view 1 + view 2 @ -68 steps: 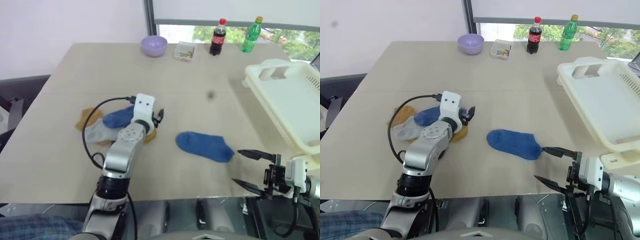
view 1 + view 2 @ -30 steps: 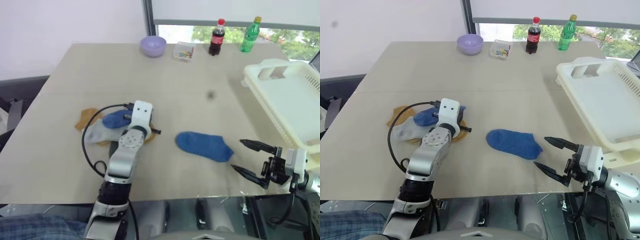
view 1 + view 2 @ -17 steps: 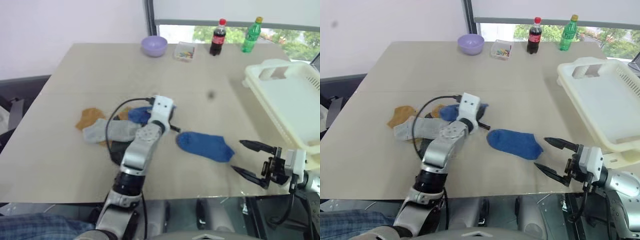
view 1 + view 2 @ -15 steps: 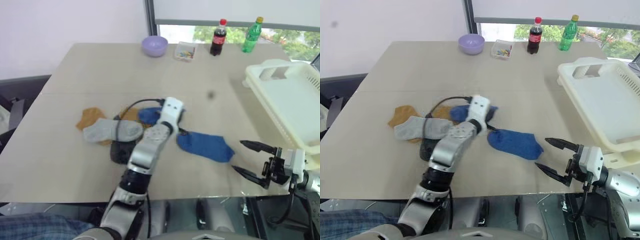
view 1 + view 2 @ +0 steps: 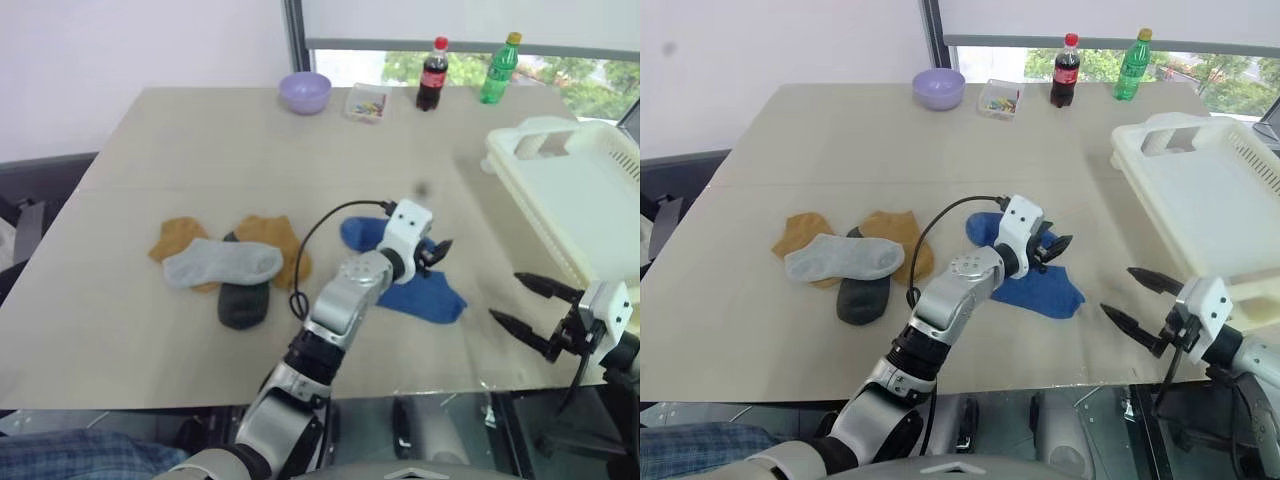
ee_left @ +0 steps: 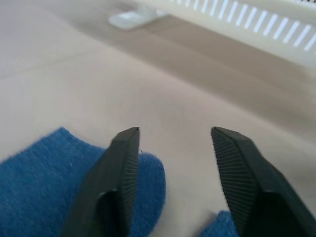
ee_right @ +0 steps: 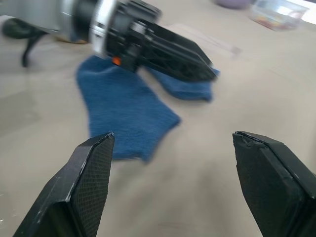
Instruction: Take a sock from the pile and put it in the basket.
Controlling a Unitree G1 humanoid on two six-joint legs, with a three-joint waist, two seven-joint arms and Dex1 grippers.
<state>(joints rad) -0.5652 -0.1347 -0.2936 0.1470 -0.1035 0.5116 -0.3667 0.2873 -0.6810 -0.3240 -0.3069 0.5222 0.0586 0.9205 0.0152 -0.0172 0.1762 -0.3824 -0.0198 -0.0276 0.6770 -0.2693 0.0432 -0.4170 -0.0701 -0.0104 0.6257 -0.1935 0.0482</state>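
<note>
Left end effector (image 5: 432, 252) reaches right, over blue socks (image 5: 425, 295), jaws parted, empty. Right end effector (image 5: 535, 308) near bench (image 5: 200, 140) edge, wide, empty.

The blue sock (image 7: 126, 106) is seen as soft, fuzzy knitted cloth, matt like the pile (image 5: 225, 268). The desk (image 5: 200, 140) is shown smooth and matt. The basket (image 5: 580, 200) is of smooth, faintly glossy plastic. Fine ribbing is seen on the left claw (image 6: 175, 143) fingers' (image 6: 124, 163) black plastic.

Bare table (image 5: 480, 215) lies between the blue socks (image 5: 425, 296) and the basket (image 5: 570, 200); the basket's slotted wall blocks beyond.
</note>
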